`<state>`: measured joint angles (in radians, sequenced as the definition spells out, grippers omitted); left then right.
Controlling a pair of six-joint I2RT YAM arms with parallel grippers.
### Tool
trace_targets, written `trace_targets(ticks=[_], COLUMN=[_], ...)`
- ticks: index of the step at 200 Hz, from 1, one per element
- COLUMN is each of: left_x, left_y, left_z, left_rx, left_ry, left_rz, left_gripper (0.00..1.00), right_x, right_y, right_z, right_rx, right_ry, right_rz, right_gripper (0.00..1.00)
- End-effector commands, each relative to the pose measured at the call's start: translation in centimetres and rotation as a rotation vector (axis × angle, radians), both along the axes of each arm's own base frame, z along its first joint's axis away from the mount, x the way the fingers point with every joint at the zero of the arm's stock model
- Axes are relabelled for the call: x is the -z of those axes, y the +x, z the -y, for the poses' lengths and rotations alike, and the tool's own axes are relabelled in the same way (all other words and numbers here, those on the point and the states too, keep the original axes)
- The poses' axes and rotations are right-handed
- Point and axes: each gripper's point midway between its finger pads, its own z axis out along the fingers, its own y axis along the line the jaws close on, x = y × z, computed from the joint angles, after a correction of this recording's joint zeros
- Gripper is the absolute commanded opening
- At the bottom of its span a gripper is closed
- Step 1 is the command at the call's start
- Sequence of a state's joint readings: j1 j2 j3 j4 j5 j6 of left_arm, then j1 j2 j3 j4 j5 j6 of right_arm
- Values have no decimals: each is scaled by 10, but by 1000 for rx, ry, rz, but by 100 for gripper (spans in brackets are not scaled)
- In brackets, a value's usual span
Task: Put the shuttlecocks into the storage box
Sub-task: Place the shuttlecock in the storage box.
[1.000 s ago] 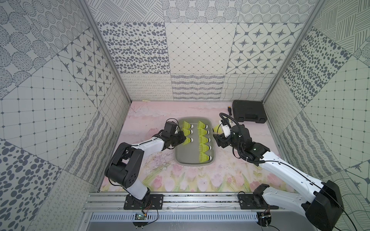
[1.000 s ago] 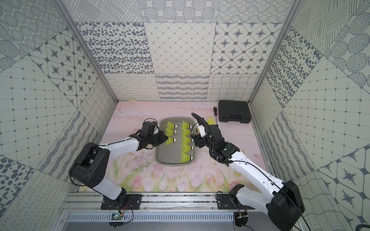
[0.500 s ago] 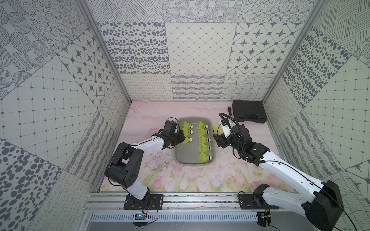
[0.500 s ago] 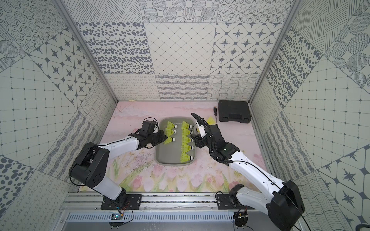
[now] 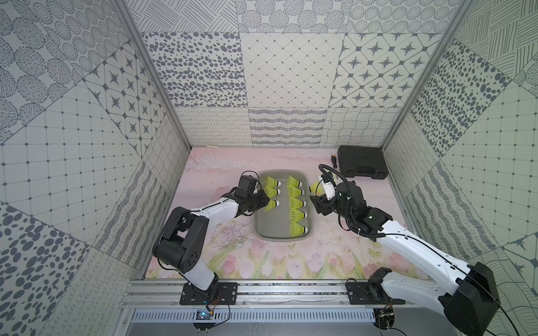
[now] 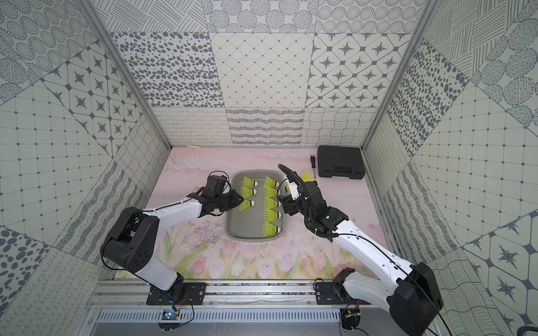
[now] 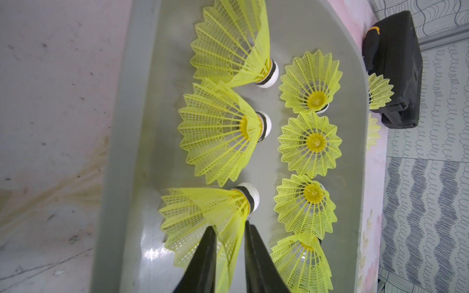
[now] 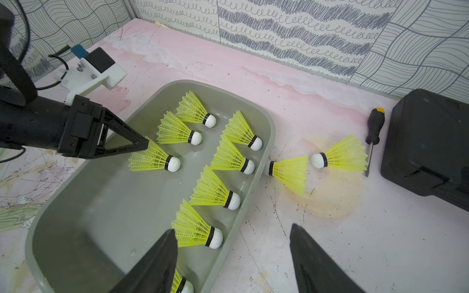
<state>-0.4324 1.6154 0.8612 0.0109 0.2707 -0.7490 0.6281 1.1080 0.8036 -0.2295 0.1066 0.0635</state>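
The left end effector [image 7: 228, 228] is narrow around the skirt of a shuttlecock [image 7: 203, 210] lying in the storage box [image 7: 121, 152], and whether it pinches cannot be told. Retreating could snag the mesh and drag it out. The right end effector [image 8: 232, 228] is wide and empty, with two shuttlecocks [image 8: 289, 170] lying on the desk [image 8: 330, 241] beside the box.

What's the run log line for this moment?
left gripper: parted around shuttlecock skirt in box | right gripper: open, empty, over box edge | shuttlecocks: eight in box, two on table
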Motion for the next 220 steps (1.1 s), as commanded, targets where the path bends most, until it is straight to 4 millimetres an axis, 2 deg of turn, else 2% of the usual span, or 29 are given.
trace_targets(ticks=[1, 47, 102, 138, 183, 220], left_x=[-3, -8, -22, -33, -46, -73], left_y=[3, 3, 2, 1, -4, -9], left_z=[-1, 1, -1, -5, -15, -34], left_rx=[20, 27, 36, 43, 36, 16], left_ry=[23, 14, 13, 24, 43, 78], left_rz=[19, 29, 73, 102, 127, 192], left_gripper=[26, 27, 36, 41, 44, 45], right_x=[2, 7, 14, 24, 37, 53], right_y=[3, 5, 16, 27, 42, 55], right_z=[-2, -3, 3, 8, 10, 21], right_rx=[12, 24, 113, 193, 281, 435], right_ry=[10, 14, 62, 138, 229, 309], right_rz=[2, -18, -71, -167, -264, -354], right_gripper=[73, 74, 74, 73, 71, 66])
